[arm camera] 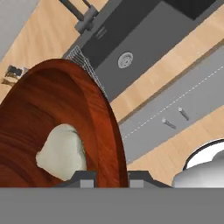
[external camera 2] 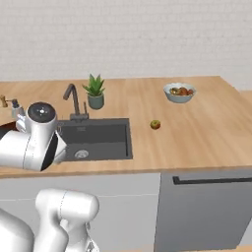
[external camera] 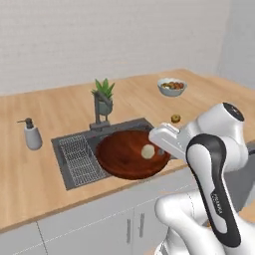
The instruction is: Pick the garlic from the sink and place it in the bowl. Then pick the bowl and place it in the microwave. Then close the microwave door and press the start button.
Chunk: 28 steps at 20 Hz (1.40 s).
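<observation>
pincer (arm camera: 106,178) is clamped on the rim of the bowl (external camera: 127,155), holding it above the sink (external camera: 74,164) near the desk's (external camera: 45,194) front edge. garlic (external camera: 148,151) sits inside the bowl, toward its right side.

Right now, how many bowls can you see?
2: the wooden bowl with the garlic inside, held over the sink, and the fruit bowl far back on the counter.
</observation>
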Available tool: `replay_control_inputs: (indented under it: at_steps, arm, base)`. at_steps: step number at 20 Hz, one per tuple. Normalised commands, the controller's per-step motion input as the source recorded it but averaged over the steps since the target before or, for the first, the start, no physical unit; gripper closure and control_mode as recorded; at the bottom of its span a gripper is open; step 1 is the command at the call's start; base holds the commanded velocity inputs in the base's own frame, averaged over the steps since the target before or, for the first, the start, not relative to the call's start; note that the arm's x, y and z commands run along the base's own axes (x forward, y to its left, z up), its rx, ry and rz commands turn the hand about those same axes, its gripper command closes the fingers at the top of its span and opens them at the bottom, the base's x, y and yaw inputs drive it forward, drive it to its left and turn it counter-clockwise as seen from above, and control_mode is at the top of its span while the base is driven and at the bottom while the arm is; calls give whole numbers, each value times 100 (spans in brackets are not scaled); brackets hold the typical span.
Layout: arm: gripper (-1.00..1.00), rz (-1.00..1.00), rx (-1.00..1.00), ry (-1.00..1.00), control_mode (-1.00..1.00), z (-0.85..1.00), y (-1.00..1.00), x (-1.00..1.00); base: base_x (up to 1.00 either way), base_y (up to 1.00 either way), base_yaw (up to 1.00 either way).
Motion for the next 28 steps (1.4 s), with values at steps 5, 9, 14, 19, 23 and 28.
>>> replay_control_inputs:
  at_steps: [5, 9, 14, 19, 23, 28]
  arm:
    - [100, 0, 0, 0, 100, 0, 0, 0]
    - [100, 0, 0, 0, 100, 0, 0, 0]
    - [100, 0, 0, 0, 100, 0, 0, 0]
    - [100, 0, 0, 0, 100, 0, 0, 0]
    - [100, 0, 0, 0, 100, 0, 0, 0]
    - [100, 0, 0, 0, 100, 0, 0, 0]
  base:
    - [-11, 0, -93]
    - [0, 0, -100]
    - [0, 0, -100]
    - [5, -19, -95]
    - [32, -15, -85]
    - [78, -2, -64]
